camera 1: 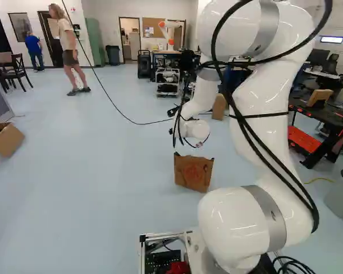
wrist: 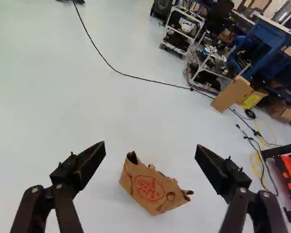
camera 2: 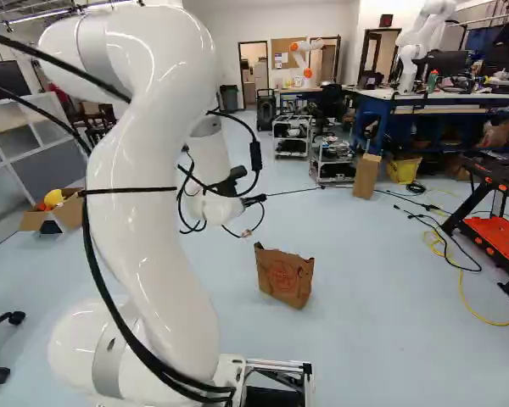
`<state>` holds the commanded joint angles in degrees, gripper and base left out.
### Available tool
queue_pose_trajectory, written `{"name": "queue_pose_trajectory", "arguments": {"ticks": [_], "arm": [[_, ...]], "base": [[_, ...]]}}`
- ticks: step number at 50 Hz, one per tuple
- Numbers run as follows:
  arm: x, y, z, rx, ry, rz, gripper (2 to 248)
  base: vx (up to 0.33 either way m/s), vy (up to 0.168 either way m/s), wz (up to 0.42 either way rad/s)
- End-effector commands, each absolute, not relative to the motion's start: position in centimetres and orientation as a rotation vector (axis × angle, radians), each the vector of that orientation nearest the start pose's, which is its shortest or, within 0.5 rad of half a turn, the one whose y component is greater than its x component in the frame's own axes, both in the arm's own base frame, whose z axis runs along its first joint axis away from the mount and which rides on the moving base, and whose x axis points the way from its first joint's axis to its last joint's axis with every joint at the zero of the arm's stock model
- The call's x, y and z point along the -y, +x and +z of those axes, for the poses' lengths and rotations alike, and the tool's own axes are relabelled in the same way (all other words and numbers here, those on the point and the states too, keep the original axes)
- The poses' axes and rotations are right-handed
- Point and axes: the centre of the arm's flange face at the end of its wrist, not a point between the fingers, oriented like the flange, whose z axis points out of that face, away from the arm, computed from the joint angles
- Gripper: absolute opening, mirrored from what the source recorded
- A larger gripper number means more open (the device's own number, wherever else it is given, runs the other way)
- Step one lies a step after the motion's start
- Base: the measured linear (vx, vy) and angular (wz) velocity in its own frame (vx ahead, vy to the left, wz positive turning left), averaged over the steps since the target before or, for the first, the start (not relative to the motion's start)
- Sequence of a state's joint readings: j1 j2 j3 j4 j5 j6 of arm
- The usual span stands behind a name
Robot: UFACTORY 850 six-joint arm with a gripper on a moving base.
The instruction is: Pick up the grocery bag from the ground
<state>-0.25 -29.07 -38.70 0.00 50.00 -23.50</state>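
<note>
Here's the bag [wrist: 153, 187], brown paper, standing on the floor [camera 1: 91, 171] ahead of the base, well beyond my gripper [wrist: 150, 149]. In the wrist view it shows between the fingers, but nothing touches it; the jaws are wide apart, holding nothing. So I'm in the reaching step, at the very start of the job, and the arm [camera 2: 153, 186] needs to go forward and down. The rim looks crumpled and uneven, with a corner poking up, so I read this as thin, soft paper: light if there's nothing inside, and I can't see inside. It should fold under the pads rather than slip, but a hard tug on one thin edge could tear it, and a low nudge could tip it or push it along. I want the middle of the upper edge, one finger on each broad face, far enough down to catch both walls. As I see it, the fingers are spread roughly along the bag's long side, so the wrist likely wants a roll before I drop in. Then close gently, let the top crush flat, and lift straight and slow in case there's weight in the bottom.
</note>
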Motion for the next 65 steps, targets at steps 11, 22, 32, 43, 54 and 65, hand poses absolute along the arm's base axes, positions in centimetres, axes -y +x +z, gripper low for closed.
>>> {"name": "queue_pose_trajectory", "arguments": {"ticks": [11, 22, 32, 43, 54, 65], "arm": [[0.7, 51.0, 24.8, 0.816, -2.893, -1.644, 247], [1.7, 53.1, 23.1, 1.052, -2.921, -1.628, 247], [2.6, 54.7, 21.3, 1.264, -2.944, -1.552, 247], [3.8, 56.5, 19.1, 1.515, -2.947, -1.438, 247], [4.9, 58.0, 17.0, 1.755, -2.919, -1.313, 247], [6.1, 59.5, 14.8, 1.957, -2.872, -1.167, 247]], "base": [[0.000, 0.000, 0.000], [0.000, 0.000, 0.000], [0.000, 0.000, 0.000], [0.000, 0.000, 0.000], [0.000, 0.000, 0.000], [0.000, 0.000, 0.000]]}}
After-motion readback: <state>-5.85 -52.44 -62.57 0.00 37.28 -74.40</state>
